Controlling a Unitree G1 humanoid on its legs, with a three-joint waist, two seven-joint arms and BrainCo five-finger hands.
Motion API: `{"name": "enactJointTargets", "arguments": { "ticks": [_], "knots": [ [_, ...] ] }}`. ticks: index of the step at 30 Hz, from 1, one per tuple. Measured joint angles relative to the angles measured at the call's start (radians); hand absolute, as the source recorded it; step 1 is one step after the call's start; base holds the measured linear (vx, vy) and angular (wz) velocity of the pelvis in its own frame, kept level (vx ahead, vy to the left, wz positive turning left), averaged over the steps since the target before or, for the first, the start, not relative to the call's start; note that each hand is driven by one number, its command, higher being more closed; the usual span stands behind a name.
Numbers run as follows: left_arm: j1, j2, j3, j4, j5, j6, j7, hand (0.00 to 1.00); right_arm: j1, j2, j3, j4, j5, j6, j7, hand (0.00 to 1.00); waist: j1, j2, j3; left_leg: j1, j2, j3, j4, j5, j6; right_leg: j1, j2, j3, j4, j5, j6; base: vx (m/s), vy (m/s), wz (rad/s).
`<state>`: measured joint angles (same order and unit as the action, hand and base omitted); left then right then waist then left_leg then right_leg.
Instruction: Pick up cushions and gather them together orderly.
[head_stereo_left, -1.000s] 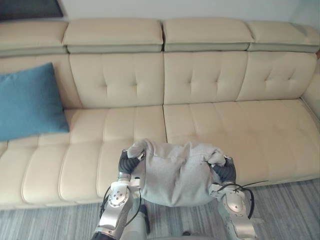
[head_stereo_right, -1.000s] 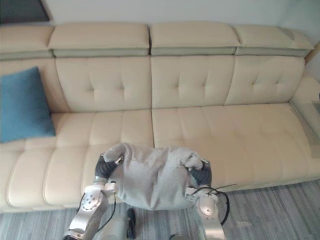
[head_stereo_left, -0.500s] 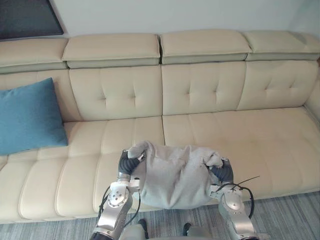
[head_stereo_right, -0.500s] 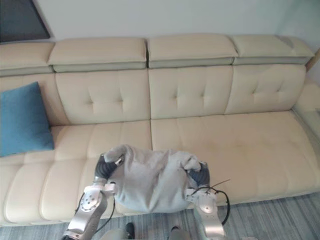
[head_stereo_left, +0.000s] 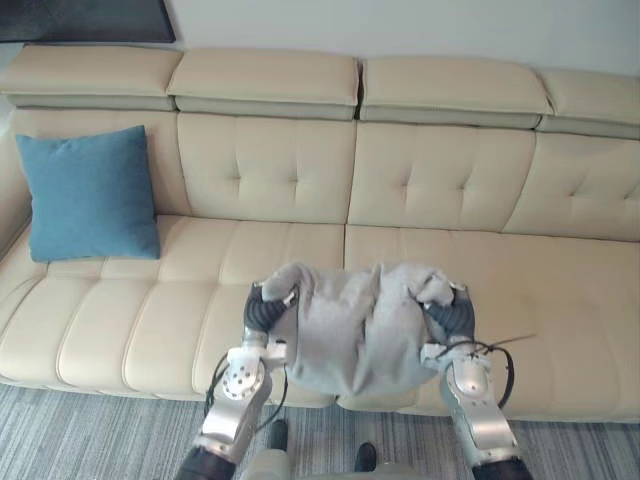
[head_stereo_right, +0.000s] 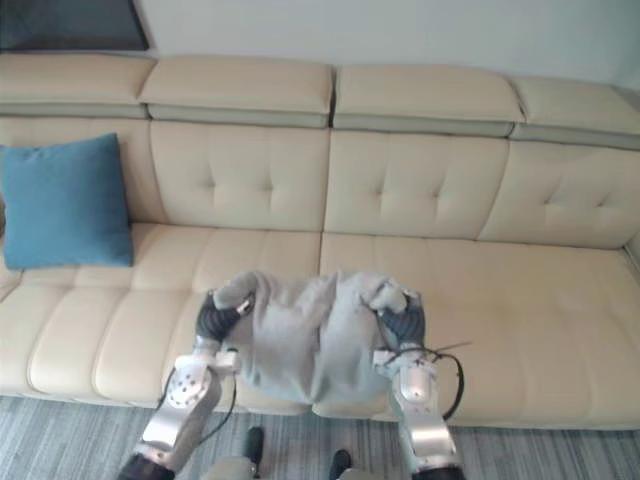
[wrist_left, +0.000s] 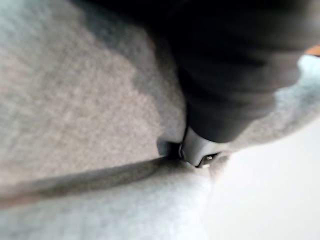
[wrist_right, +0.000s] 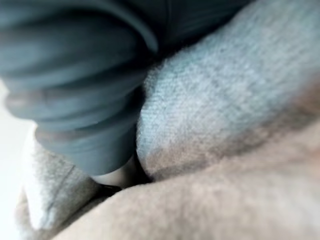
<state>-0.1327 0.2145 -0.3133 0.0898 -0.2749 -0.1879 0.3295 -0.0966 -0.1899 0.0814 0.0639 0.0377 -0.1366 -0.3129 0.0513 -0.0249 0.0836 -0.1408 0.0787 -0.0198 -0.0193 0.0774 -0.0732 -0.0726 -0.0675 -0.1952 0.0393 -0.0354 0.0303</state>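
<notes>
Currently, the cream sofa (head_stereo_left: 560, 290) spans the full width ahead of me, and its right half is bare. One blue cushion (head_stereo_left: 90, 195) leans upright against the sofa back at the far left end. One grey cushion (head_stereo_left: 355, 330) hangs between my two hands, above the front edge of the sofa near its middle and well apart from the blue one. My left hand (head_stereo_left: 262, 308) presses into its left side and my right hand (head_stereo_left: 452, 312) into its right side. Cloth bunches over both, and each hand is pinching the cover.

Hazards, as I judge them:
- The grey cushion is soft and sags below the hold. Uneven pressure could let one side slip, dropping it to the floor (head_stereo_left: 80, 430).
- On a low pass leftward, it could drag along the sofa.
- Set down too hard, it could topple the blue cushion.
</notes>
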Motion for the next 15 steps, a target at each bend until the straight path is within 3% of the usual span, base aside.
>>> {"name": "enactJointTargets", "arguments": {
  "ticks": [8, 15],
  "knots": [
    [-0.310, 0.053, 0.029, 0.015, 0.019, -0.006, 0.110, 1.00, -0.390, -0.090, 0.002, 0.093, -0.041, 0.004, -0.078, 1.00, -0.001, 0.030, 0.037, -0.138, 0.001, 0.009, -0.016, 0.057, 0.004, -0.147, 0.001, 0.003, -0.008, 0.054, -0.001, -0.06, 0.008, -0.05],
    [-0.568, 0.109, 0.103, 0.137, 0.019, -0.020, 0.176, 1.00, -0.711, -0.100, -0.001, 0.315, -0.038, 0.022, -0.129, 1.00, 0.002, 0.032, 0.139, -0.222, 0.003, 0.055, -0.059, 0.103, 0.012, -0.268, 0.003, 0.042, -0.027, 0.106, 0.000, -0.03, 0.005, -0.19]
  ]
}}
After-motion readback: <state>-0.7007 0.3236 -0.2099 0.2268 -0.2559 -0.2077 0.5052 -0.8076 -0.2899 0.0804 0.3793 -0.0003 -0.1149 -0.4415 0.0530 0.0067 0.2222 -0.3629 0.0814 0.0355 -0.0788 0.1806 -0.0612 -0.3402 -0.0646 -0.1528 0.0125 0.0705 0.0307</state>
